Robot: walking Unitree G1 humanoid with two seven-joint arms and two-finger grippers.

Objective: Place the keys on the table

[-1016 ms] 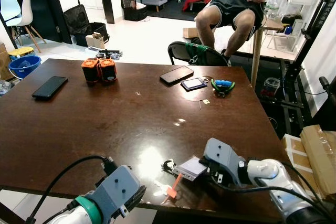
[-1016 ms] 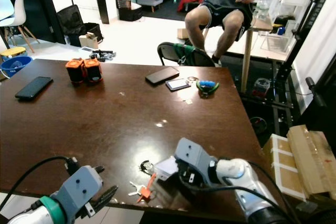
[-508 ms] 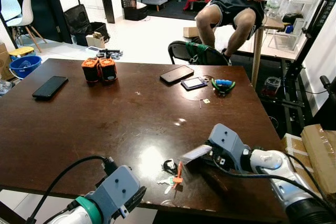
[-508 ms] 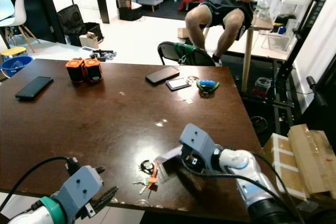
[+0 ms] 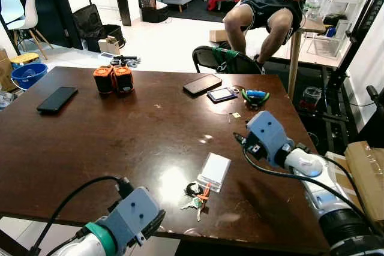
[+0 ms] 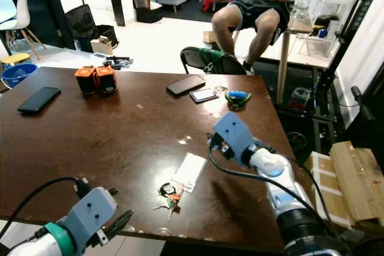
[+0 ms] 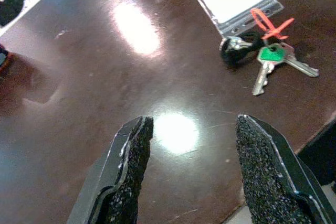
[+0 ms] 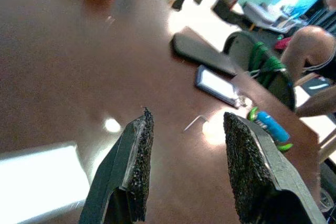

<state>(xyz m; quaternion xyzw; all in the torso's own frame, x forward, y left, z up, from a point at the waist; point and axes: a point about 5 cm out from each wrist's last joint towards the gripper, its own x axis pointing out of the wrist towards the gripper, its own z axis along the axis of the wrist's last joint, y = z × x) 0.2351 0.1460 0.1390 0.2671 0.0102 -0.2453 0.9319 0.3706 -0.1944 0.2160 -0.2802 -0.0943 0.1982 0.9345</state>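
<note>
The keys [image 5: 196,199] lie flat on the worktop [image 5: 108,136] near its front edge, touching a white card [image 5: 214,171] at their 1 o'clock. The right pincer [image 8: 184,171] hangs above, spread and empty, so the job looks done. The left pincer [image 7: 197,171] is spread too, low at the front edge.

Open table [image 5: 90,142] around keys [image 5: 196,199] — card [image 5: 215,171] touching.

keys [image 5: 196,196]: small bunch with green-capped key, orange tag, white card; lying flat
place: on table [image 5: 108,130], near its front edge
</note>
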